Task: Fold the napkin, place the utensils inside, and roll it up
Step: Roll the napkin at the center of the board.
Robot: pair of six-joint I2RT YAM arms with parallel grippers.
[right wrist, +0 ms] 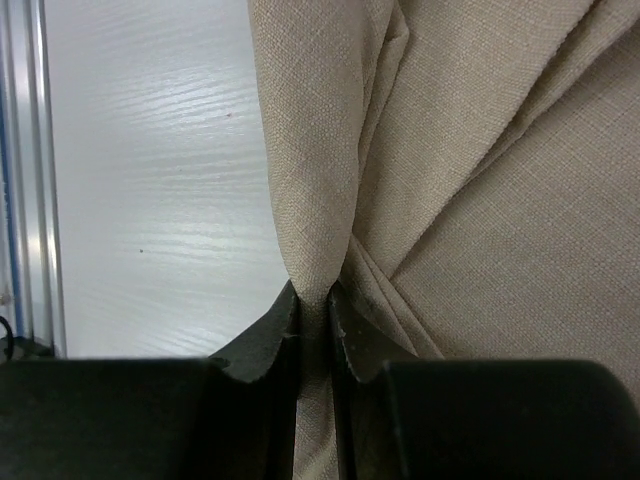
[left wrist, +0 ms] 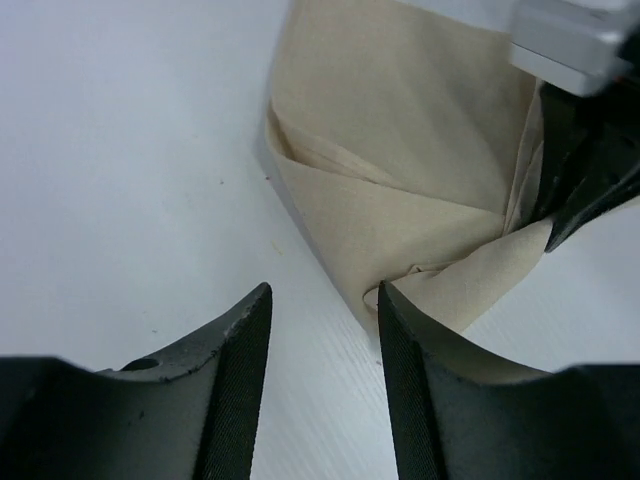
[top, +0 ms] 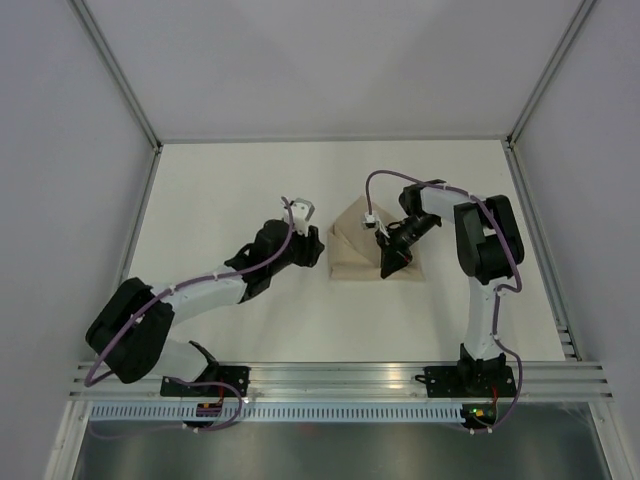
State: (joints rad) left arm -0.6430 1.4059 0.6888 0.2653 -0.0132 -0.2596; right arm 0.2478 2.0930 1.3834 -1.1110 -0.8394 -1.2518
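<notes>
The tan napkin (top: 358,243) lies folded into a rough triangle at the middle of the white table. My right gripper (top: 391,264) reaches down onto its right side. In the right wrist view that gripper (right wrist: 314,302) is shut on a raised fold of the napkin (right wrist: 480,150), with cloth pinched between the pads. My left gripper (top: 317,246) sits at the napkin's left edge. Its jaws (left wrist: 322,300) stand open over bare table, and the right finger hangs above the napkin's (left wrist: 400,150) near corner. The right gripper's black fingers (left wrist: 585,175) show at the napkin's far side. The utensils are out of view.
An aluminium rail (top: 340,380) runs along the near edge where both arm bases are bolted. White walls with metal posts (top: 150,180) close in the table on the left, back and right. A strip of rail (right wrist: 25,170) shows left of the napkin in the right wrist view.
</notes>
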